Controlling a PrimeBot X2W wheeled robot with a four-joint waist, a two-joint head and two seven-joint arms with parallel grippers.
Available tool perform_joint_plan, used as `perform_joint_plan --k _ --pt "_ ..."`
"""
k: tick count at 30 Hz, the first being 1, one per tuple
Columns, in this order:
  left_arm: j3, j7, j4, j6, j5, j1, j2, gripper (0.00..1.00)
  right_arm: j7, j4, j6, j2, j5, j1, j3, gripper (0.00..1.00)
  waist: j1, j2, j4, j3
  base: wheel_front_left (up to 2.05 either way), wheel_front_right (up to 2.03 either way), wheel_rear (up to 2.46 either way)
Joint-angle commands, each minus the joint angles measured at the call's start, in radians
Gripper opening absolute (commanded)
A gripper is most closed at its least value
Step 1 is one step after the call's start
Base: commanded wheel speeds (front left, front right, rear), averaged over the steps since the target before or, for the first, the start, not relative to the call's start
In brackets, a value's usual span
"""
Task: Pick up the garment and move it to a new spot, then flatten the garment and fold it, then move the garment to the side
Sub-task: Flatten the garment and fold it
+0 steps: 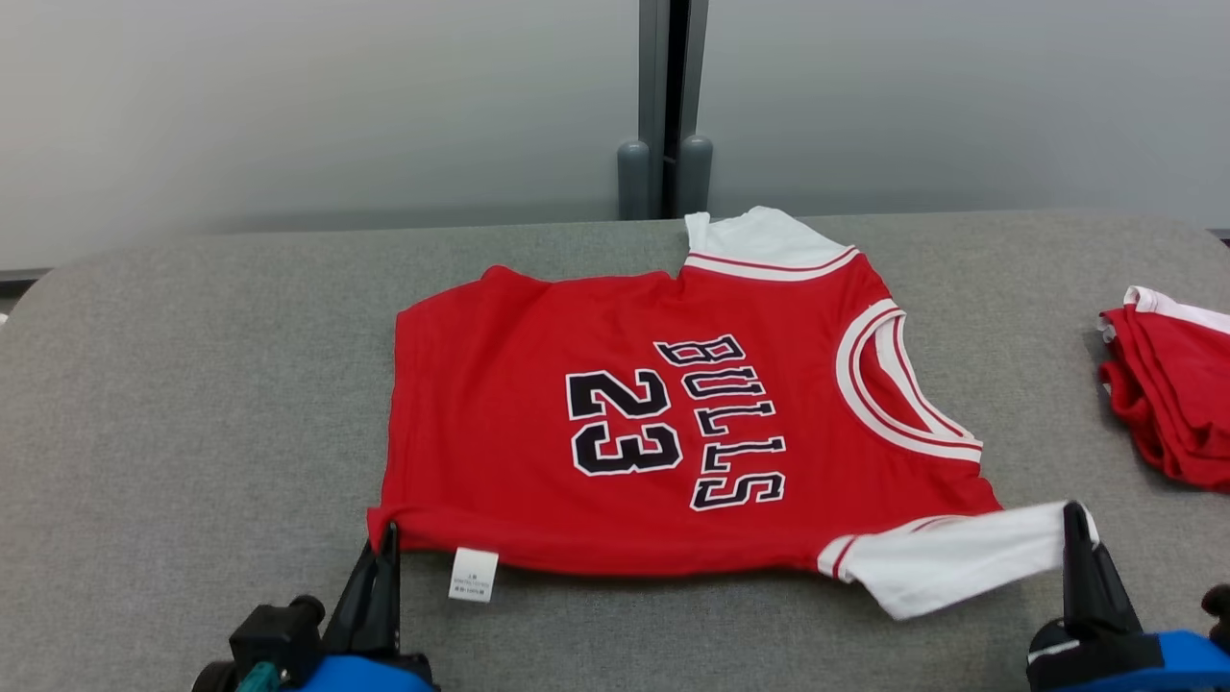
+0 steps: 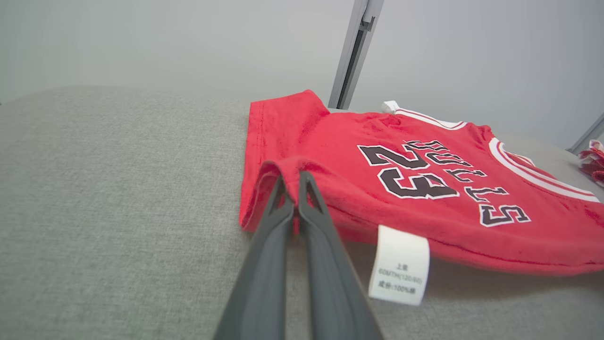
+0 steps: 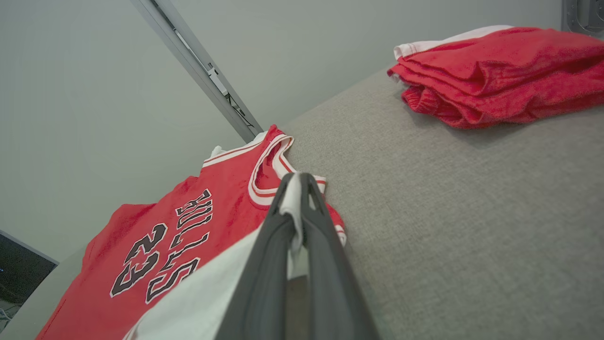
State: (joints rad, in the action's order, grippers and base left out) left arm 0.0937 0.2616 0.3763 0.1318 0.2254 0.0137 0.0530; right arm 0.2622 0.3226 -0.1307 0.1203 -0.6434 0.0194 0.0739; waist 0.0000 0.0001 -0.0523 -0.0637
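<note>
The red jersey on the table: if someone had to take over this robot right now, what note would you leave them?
Left gripper: shut on the jersey's near hem corner.
Right gripper: shut on its near white sleeve.
The jersey lies spread, print up, on the grey table; another folded red garment sits at the right.
Done: laid out nearly flat.
Left: fold it, then move it aside.

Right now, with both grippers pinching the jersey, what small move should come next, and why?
Probably lift both corners together and carry them toward the far edge: the left gripper grips the red hem, the right gripper the white sleeve, and the jersey's near edge is already off the table.
</note>
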Motion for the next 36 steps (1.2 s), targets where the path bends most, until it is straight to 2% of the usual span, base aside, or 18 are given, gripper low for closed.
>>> perform_joint_plan --k 1,14,23,24,25,29,36 --pt "0.0 0.005 0.003 -0.002 -0.005 -0.031 0.0 0.0 0.003 0.006 0.0 0.005 0.005 -0.03 0.004 0.0 0.0 -0.0001 0.008 -0.014 0.0 0.0 0.0" --pt "-0.008 0.005 0.172 -0.002 -0.031 -0.331 -0.002 0.0 0.003 0.218 0.0 0.034 0.109 -0.458 -0.017 0.0 0.0 -0.0001 0.026 -0.158 0.0 0.0 0.0" --pt "-0.024 0.005 0.273 -0.003 -0.039 -0.427 -0.002 0.0 0.003 0.35 0.0 0.032 0.227 -0.63 -0.004 0.0 0.0 -0.0001 0.029 -0.21 0.0 0.0 0.0" --pt "-0.024 0.005 0.275 -0.003 -0.042 -0.434 -0.002 0.49 0.003 0.356 0.0 0.033 0.246 -0.64 0.001 0.29 0.0 -0.0001 0.03 -0.211 0.0 0.0 0.0" --pt "-0.022 0.005 0.277 -0.003 -0.046 -0.436 -0.002 1.0 0.003 0.363 0.0 0.031 0.266 -0.644 0.004 1.0 0.0 -0.0001 0.032 -0.212 0.0 0.0 0.0" --pt "-0.021 0.005 0.249 -0.012 -0.031 -0.402 -0.002 1.0 0.003 0.339 0.0 0.022 0.355 -0.605 0.031 1.0 0.0 -0.0001 0.037 -0.196 0.0 0.0 0.0" --pt "-0.038 0.005 0.197 -0.032 -0.028 -0.273 -0.002 1.0 0.003 0.227 0.0 -0.022 0.466 -0.438 0.056 1.0 0.0 -0.0001 0.031 -0.13 0.0 0.0 0.0"
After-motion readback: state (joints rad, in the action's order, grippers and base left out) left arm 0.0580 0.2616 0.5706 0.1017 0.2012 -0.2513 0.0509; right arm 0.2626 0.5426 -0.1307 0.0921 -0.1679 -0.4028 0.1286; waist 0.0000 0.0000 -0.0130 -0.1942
